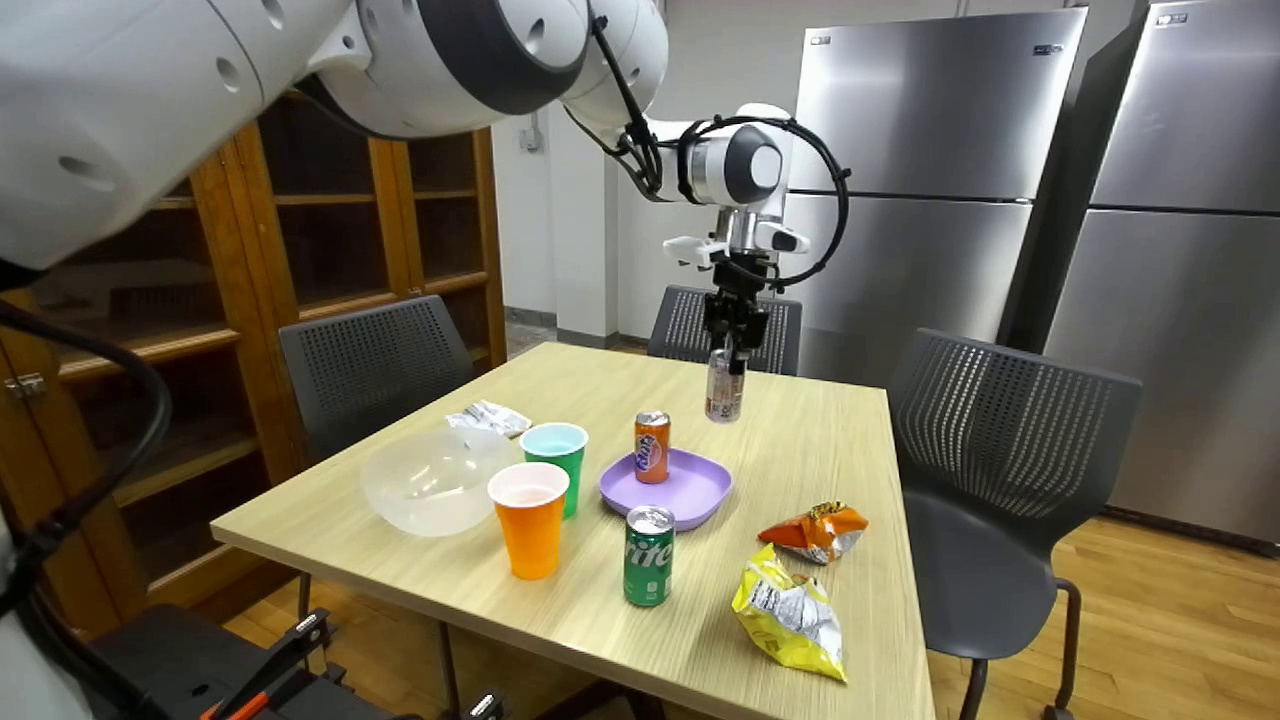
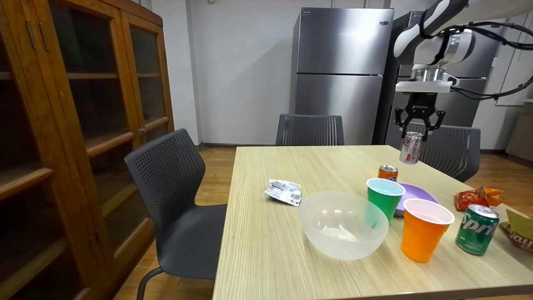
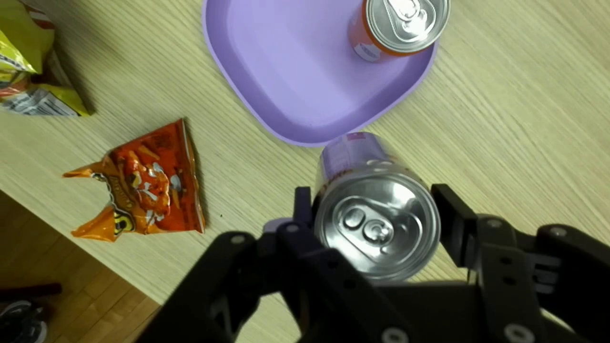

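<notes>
My gripper [image 1: 738, 352] is shut on a silver can [image 1: 723, 398] with coloured print, holding it by its upper part, nearly upright, above the table. In an exterior view the gripper [image 2: 414, 135] has one finger on each side of the can [image 2: 410, 151]. In the wrist view the can's top [image 3: 379, 228] sits between the fingertips, and its lower side overlaps the near edge of a purple plate [image 3: 295, 66]. An orange Fanta can [image 1: 652, 450] stands upright on the plate [image 1: 700, 490]; the can's top also shows in the wrist view [image 3: 407, 21].
An orange chip bag [image 3: 157, 186] and a yellow chip bag [image 1: 790, 615] lie beside the plate. A Sprite can [image 1: 648, 565], orange cup [image 1: 530, 530], green cup [image 2: 383, 200], clear bowl [image 2: 341, 233] and silver wrapper [image 2: 284, 191] are on the table. Chairs [image 1: 1010, 430] surround it.
</notes>
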`<action>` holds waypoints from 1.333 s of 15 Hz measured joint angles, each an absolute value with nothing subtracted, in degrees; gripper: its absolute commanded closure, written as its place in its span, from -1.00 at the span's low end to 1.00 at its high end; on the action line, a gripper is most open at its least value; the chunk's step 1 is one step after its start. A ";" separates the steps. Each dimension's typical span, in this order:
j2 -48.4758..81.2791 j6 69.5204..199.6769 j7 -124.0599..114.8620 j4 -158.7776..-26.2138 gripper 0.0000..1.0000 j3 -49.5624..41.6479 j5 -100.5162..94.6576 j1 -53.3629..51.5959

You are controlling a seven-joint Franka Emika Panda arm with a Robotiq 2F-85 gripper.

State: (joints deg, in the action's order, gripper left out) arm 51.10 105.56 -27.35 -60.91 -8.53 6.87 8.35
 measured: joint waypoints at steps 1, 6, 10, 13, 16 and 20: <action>49.86 106.14 -27.35 -63.42 0.23 -8.56 6.87 8.16; 44.16 110.37 -27.35 -76.06 0.23 -8.88 6.87 7.34; 41.15 113.68 -27.42 -83.72 0.23 -9.18 6.87 7.00; 40.46 115.53 -27.51 -86.46 0.23 -9.70 6.87 6.80; 40.48 116.52 -27.52 -87.14 0.23 -9.89 6.87 6.80; 40.77 116.54 -27.51 -87.12 0.23 -9.88 6.87 6.64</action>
State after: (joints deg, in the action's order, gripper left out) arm 40.77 116.54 -27.51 -87.12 -9.88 6.87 6.64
